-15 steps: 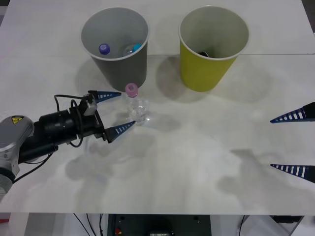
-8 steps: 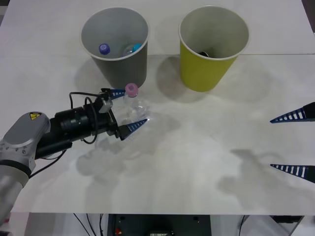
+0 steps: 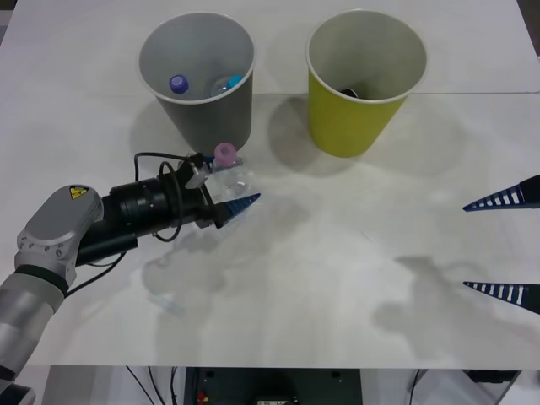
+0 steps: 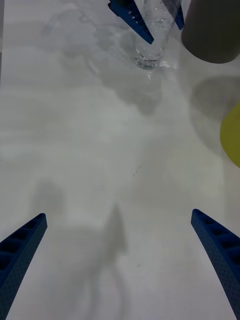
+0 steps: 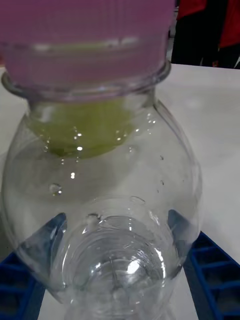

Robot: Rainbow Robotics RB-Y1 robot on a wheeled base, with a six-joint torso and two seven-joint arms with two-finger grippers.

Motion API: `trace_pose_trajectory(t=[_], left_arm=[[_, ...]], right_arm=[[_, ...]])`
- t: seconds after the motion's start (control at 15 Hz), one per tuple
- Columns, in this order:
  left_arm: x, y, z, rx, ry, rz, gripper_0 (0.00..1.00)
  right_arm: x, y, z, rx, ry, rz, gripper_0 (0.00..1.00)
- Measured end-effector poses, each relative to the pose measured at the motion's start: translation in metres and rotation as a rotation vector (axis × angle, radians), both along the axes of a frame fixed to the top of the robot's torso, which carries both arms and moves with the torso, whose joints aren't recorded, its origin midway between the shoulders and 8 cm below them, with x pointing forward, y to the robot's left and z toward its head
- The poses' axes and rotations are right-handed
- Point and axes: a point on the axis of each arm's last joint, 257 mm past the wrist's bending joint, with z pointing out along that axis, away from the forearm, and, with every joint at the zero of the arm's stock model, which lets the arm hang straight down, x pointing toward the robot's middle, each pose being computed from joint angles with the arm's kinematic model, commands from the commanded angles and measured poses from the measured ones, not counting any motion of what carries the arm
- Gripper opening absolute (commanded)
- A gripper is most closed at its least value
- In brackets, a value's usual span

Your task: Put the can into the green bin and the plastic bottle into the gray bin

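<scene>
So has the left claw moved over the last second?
Yes. The left claw has advanced toward the gray bin, and its fingers now flank the plastic bottle.

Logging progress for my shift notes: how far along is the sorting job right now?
A dark item, maybe the can, already lies in the green bin. In hand: the left pincer straddles the pink-capped plastic bottle, standing beside the gray bin. Left: lift it and drop it in. The right pincer waits open at the table's right.

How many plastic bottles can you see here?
3. The pink-capped plastic bottle stands on the table between the left gripper's jaws. Two more, purple-capped and cyan-capped, lie inside the gray bin; others may be hidden.
</scene>
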Motion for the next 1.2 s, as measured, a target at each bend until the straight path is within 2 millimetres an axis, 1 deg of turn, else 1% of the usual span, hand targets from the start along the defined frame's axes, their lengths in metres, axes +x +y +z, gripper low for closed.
trace_pose_trajectory(t=[0.47, 0.67, 0.73, 0.93, 1.07, 1.2], left_arm=[[0.000, 0.000, 0.004, -0.031, 0.025, 0.004, 0.00], [-0.003, 0.007, 0.010, -0.032, 0.049, 0.006, 0.00], [-0.007, 0.009, 0.013, -0.035, 0.067, 0.007, 0.00], [-0.020, 0.024, 0.022, 0.008, 0.113, 0.061, 0.00], [-0.034, 0.035, 0.030, 0.041, 0.175, 0.100, 0.00], [-0.046, 0.051, 0.043, 0.089, 0.233, 0.141, 0.00]], right_arm=[[0.000, 0.000, 0.000, 0.000, 0.000, 0.000, 1.00], [0.000, 0.000, 0.000, 0.000, 0.000, 0.000, 1.00], [0.000, 0.000, 0.000, 0.000, 0.000, 0.000, 1.00], [0.000, 0.000, 0.000, 0.000, 0.000, 0.000, 1.00], [0.000, 0.000, 0.000, 0.000, 0.000, 0.000, 1.00], [0.000, 0.000, 0.000, 0.000, 0.000, 0.000, 1.00]])
